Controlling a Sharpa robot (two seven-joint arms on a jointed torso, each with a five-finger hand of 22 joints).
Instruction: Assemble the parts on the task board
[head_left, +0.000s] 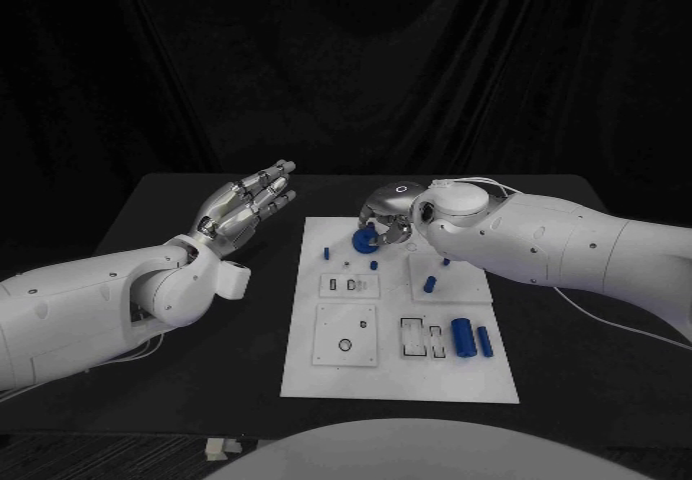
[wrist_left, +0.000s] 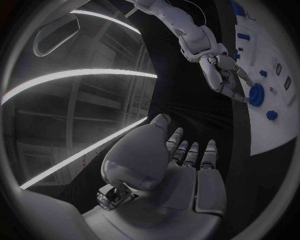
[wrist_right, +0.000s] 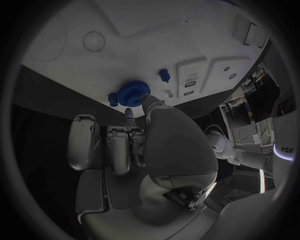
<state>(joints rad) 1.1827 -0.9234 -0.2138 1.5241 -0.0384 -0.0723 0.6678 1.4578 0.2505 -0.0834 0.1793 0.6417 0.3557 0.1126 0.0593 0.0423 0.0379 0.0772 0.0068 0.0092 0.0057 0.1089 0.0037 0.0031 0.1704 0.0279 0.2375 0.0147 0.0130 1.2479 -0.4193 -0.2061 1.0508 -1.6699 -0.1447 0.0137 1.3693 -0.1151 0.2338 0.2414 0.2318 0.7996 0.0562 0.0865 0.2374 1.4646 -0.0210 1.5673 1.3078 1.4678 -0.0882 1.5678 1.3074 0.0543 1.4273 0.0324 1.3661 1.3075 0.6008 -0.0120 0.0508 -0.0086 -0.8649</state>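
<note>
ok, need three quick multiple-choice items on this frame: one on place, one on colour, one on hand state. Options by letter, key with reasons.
1. Where is the gear-like part?
A. At the task board's far edge, at the right hand
B. On the bare table by the left hand
C. At the board's near edge

2. What colour are the two cylinders lying on the board's near right?
A. Red
B. Blue
C. Yellow

3. What is the left hand doing?
A. Holding a peg
B. Pressing on the board
C. Open, fingers apart, holding nothing

Key: 1 A, the right wrist view shows fingers on it at the board's edge. 2 B, both plainly blue. 3 C, it is off the board's left side, with nothing in it.
</note>
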